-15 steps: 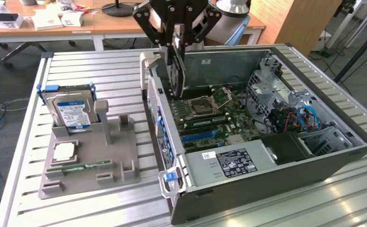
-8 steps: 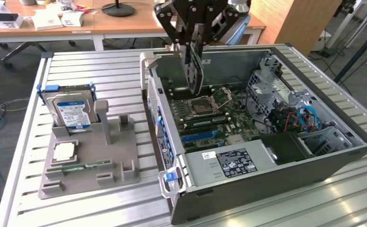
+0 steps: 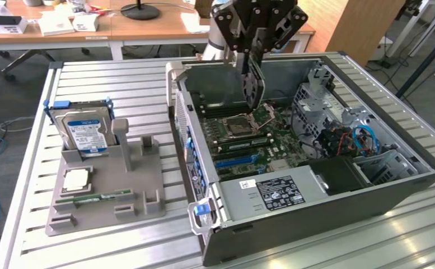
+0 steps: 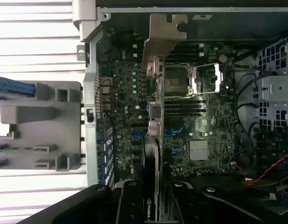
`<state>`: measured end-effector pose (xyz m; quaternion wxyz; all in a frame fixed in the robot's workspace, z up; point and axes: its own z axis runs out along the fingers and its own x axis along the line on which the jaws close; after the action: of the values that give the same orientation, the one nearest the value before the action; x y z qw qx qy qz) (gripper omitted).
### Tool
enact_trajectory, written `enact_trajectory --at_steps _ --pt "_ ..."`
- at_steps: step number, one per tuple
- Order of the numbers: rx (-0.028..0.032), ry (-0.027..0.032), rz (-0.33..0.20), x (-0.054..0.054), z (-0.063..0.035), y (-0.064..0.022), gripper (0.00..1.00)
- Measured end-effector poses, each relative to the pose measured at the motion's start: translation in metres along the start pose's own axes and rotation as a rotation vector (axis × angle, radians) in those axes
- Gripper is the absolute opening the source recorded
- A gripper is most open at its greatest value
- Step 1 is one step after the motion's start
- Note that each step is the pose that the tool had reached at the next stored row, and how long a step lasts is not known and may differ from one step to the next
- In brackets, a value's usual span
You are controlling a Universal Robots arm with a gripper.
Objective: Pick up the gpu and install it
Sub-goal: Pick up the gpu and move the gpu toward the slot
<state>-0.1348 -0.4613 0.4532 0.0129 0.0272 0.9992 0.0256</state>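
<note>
While gripper (image 3: 253, 55) holds gpu (image 3: 253, 87), case walls (image 3: 337, 221) stand clear.

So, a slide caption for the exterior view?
Black robot hand holds thin dark circuit card upright over green motherboard inside open computer case.

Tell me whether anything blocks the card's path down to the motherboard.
Nothing visible does. The gripper holds the card upright inside the open case, and the gap below it down to the motherboard looks clear.
</note>
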Motion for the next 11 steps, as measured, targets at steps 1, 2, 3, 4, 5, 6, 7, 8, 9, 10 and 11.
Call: enact_trajectory --at_steps 1,2,3,4,5,6,7,8,9,10,11 --pt "-0.0004 0.0 0.0 -0.004 0.0001 0.0002 0.26" --pt "-0.0009 0.0001 0.0 -0.009 0.0002 0.0005 0.26" --pt "-0.0013 0.0001 0.0 -0.014 0.0003 0.0007 0.26" --pt "-0.0018 0.0001 0.0 -0.018 0.0005 0.001 0.26" --pt "-0.0023 0.0001 0.0 -0.023 0.0007 0.0012 0.26" --pt "-0.0027 0.0001 0.0 -0.027 0.0008 0.0015 0.26" --pt "-0.003 0.0002 0.0 -0.032 0.0009 0.0017 0.26" --pt "-0.0034 0.0002 0.0 -0.036 0.001 0.002 0.26" --pt "-0.0039 0.0002 0.0 -0.041 0.0012 0.0022 0.26" --pt "-0.0043 0.0002 0.0 -0.045 0.0013 0.0024 0.26" --pt "-0.0045 0.0003 0.0 -0.05 0.0013 0.0027 0.26"
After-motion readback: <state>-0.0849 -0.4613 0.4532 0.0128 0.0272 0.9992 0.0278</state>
